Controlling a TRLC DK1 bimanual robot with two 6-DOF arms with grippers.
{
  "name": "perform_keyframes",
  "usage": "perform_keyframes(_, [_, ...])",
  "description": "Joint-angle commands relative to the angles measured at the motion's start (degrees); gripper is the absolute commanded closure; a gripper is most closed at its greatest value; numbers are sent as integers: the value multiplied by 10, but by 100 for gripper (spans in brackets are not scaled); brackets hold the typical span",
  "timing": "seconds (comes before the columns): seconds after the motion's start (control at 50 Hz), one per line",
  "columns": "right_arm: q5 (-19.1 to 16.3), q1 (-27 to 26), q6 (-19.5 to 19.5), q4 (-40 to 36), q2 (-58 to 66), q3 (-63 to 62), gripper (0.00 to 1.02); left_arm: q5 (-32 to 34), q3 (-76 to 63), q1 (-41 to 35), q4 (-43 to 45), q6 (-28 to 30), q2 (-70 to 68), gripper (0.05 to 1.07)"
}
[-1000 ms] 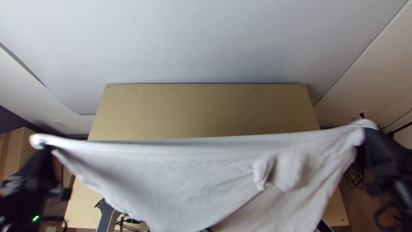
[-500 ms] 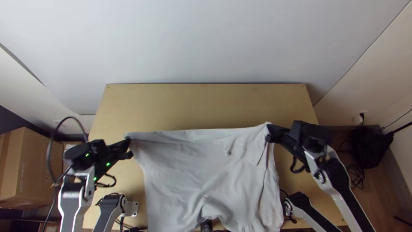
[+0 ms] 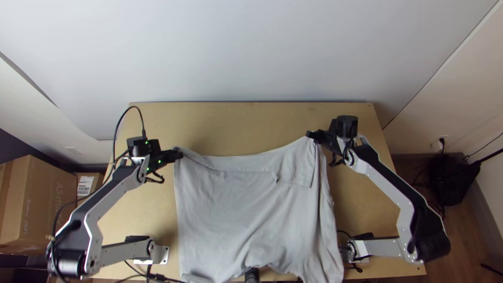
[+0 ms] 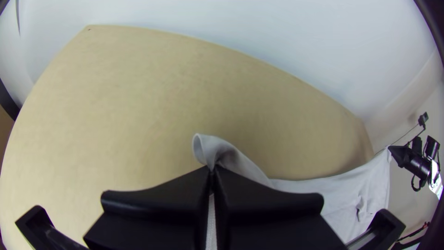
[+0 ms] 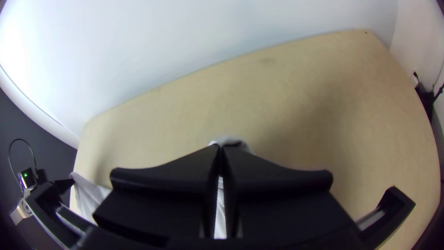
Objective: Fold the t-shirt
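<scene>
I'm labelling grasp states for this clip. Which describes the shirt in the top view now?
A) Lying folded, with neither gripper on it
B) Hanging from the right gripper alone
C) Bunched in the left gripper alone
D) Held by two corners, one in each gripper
D: the left gripper pinches one upper corner of the shirt and the right gripper the other.
</scene>
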Motion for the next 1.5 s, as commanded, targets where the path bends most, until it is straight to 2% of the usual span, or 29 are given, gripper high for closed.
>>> perform_keyframes(0.0, [2, -11, -8, 21, 56, 57, 100, -9, 72, 0, 19, -4, 74, 105])
perform_keyframes(0.2, [3, -26, -28, 50, 153, 134, 100, -12, 178, 0, 28, -1, 188, 105])
perform_keyframes(0.58, [8, -58, -43, 43, 327, 332, 99, -33, 374, 9, 11, -1, 350, 105])
perform_keyframes(0.6, [13, -58, -45, 42, 333, 342, 93, -34, 381, 10, 7, 0, 356, 102])
perform_keyframes(0.62, [14, -58, -48, 38, 337, 350, 81, -36, 388, 9, 5, 1, 360, 92])
perform_keyframes(0.64, [15, -59, -49, 37, 340, 356, 63, -38, 393, 9, 4, 1, 362, 76])
perform_keyframes(0.68, [18, -59, -53, 19, 345, 371, 21, -40, 399, 8, 2, 4, 365, 33])
perform_keyframes(0.7, [22, -59, -58, 0, 348, 386, 8, -41, 402, 7, 1, 7, 364, 14])
perform_keyframes(0.72, [26, -59, -65, -14, 352, 398, 4, -42, 405, 7, 1, 7, 363, 8])
perform_keyframes(0.88, [53, -71, -82, -42, 327, 427, 3, -47, 419, 12, -2, -9, 329, 9])
perform_keyframes(0.96, [52, -81, -75, -100, 298, 437, 3, -47, 426, 18, -20, -19, 299, 9])
perform_keyframes(1.02, [52, -89, -61, -164, 271, 443, 3, -47, 426, 18, -45, -19, 269, 9])
perform_keyframes(1.14, [52, -104, -59, -283, 187, 421, 3, -47, 421, 12, -113, -12, 199, 9])
perform_keyframes(1.28, [47, -117, -63, -478, 109, 413, 3, -47, 398, -3, -183, -4, 119, 9])
perform_keyframes(1.36, [44, -124, -91, -550, 71, 369, 3, -47, 363, -20, -201, -4, 61, 9])
perform_keyframes(1.42, [35, -131, -135, -567, 38, 312, 3, -47, 334, -36, -215, -4, 17, 9])
perform_keyframes(1.48, [29, -135, -162, -588, 9, 259, 3, -47, 305, -51, -219, -4, -29, 9])
